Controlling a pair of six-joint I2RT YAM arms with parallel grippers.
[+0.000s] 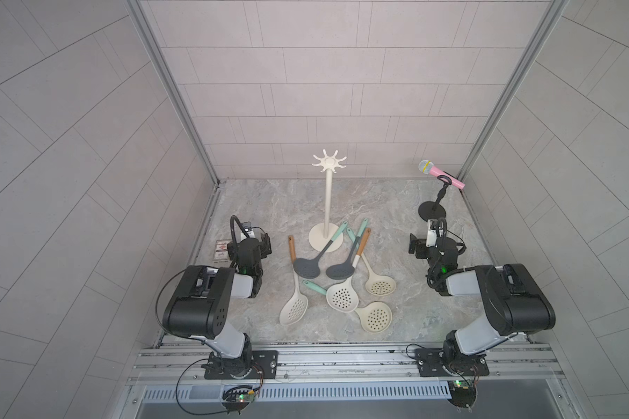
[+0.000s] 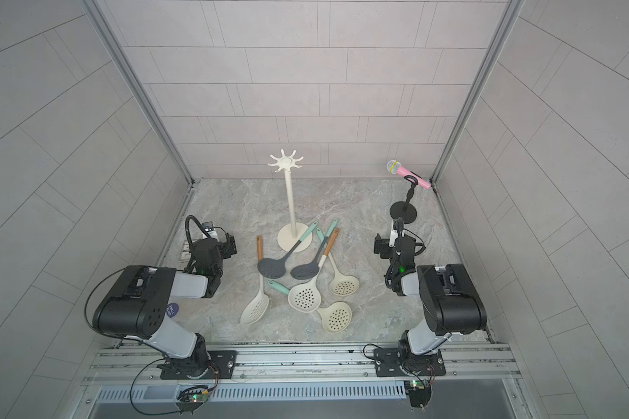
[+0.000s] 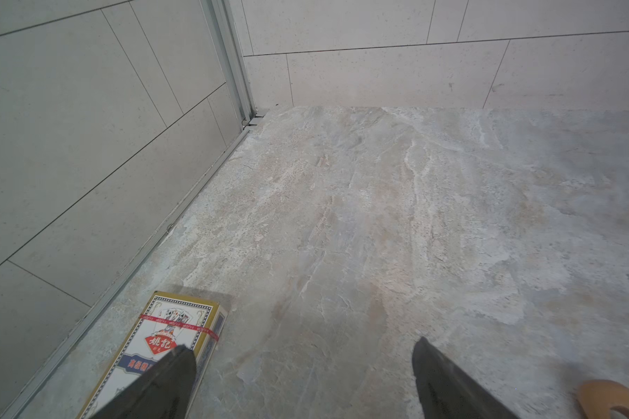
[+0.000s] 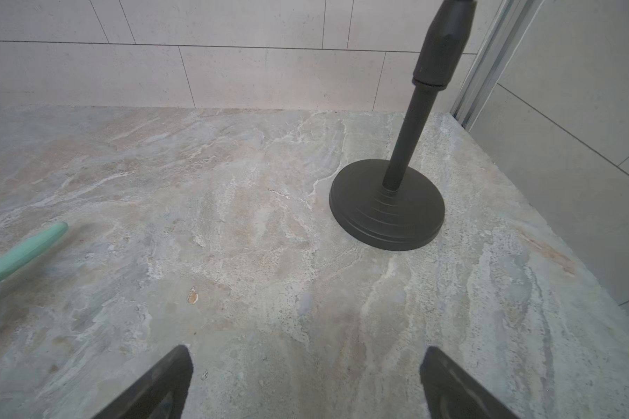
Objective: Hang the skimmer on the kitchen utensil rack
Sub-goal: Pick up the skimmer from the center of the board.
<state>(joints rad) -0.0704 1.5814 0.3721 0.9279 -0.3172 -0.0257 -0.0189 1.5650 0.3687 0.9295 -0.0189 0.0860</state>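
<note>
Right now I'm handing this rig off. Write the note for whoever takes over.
The left claw is open and empty, beside the playing-card box.
The right claw is open and empty, facing the black microphone stand.
The kitchen utensil rack stands upright at the back centre, and all its hooks are bare.
The skimmers, six of them, lie in an overlapping heap between the arms, in front of the rack. One grey skimmer has its teal handle across the rack's base.
Done: nothing yet.
Left: grasp a skimmer, lift it, hang it on a hook.
</note>
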